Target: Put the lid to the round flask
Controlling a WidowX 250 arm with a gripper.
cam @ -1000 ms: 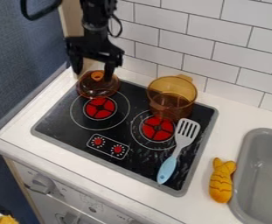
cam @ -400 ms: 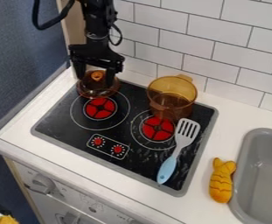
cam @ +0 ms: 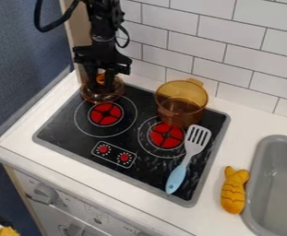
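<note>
Gripper, upper left of frame: the jaws, previously wide, are drawn in around the knob of the amber lid, apparently gripping it. Transfer to the amber pot remains.

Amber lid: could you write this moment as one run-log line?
tool: closed around knob | lid: back left of stovetop | pot: uncovered

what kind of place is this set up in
It looks like a small kitchen corner, quite possibly a toy one: a black cooktop with red burner marks, a grey sink basin set in the white counter, and control knobs on the front below.
</note>
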